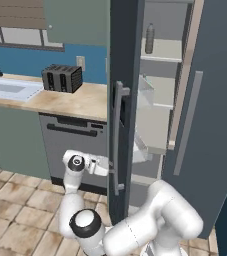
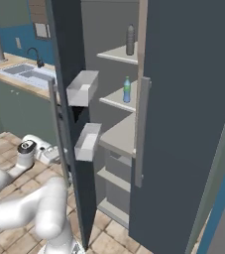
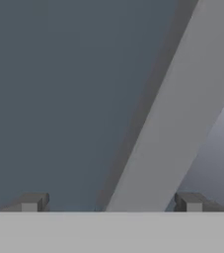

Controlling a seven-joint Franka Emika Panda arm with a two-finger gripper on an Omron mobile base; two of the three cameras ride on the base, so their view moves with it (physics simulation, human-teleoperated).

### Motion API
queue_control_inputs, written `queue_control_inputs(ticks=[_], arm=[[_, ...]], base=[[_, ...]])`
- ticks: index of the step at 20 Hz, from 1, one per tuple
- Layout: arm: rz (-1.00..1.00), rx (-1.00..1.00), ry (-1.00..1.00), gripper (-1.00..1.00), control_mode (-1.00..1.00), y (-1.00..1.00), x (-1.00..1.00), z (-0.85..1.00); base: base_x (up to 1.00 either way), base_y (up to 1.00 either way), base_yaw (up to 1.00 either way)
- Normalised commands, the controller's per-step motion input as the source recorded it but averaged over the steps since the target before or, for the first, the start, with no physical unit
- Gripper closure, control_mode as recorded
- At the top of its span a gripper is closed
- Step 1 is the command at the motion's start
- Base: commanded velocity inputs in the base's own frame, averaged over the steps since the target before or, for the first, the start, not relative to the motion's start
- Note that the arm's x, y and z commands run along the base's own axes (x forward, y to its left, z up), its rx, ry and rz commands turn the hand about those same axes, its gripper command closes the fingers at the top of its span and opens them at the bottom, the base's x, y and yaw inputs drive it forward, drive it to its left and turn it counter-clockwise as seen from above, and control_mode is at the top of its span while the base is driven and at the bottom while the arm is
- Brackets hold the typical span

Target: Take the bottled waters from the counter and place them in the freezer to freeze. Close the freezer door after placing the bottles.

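Observation:
The freezer door [image 1: 126, 60] [image 2: 70, 54] stands swung open, its white inner bins [image 2: 83, 88] facing the shelves. Inside the freezer [image 2: 115, 134], the smoky grey bottle [image 1: 149, 39] [image 2: 130, 40] stands upright on the top shelf. The clear blue bottle [image 2: 127, 90] stands upright one shelf lower. My gripper [image 1: 110, 167] [image 2: 57, 156] [image 3: 111, 202] is low on the door's outer side, open. In the hand view the long grey handle [image 1: 117, 145] [image 3: 182, 113] runs diagonally between my fingertips [image 3: 32, 202]. The counter [image 1: 80, 102] carries no bottle.
A black toaster [image 1: 62, 78] sits on the counter beside the sink [image 1: 10, 90], with a dishwasher front [image 1: 72, 142] below. The fridge's other door [image 2: 188, 124] with its handle [image 2: 141, 131] stays closed on the right. Tiled floor lies around my base.

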Motion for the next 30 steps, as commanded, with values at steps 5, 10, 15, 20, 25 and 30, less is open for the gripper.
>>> queue_control_inputs(ticks=[5,10,15,20,25,30], arm=[[0.0,0.04,0.0,-1.0,-1.0,-0.94,0.06,0.0],[0.0,0.05,0.0,-1.0,-1.0,-0.95,0.19,0.0],[0.0,0.06,-0.01,-1.0,-1.0,-0.94,0.27,0.0],[0.0,0.08,-0.03,-1.0,-1.0,-0.95,0.38,0.0],[0.04,0.11,-0.03,-1.0,-1.0,-0.93,0.57,0.0],[0.05,0.12,-0.03,-1.0,-1.0,-0.91,0.62,0.0]], base=[[0.0,0.0,0.0],[0.0,0.0,0.0],[0.0,0.0,0.0],[0.0,0.0,0.0],[0.0,0.0,0.0],[0.0,0.0,0.0]])
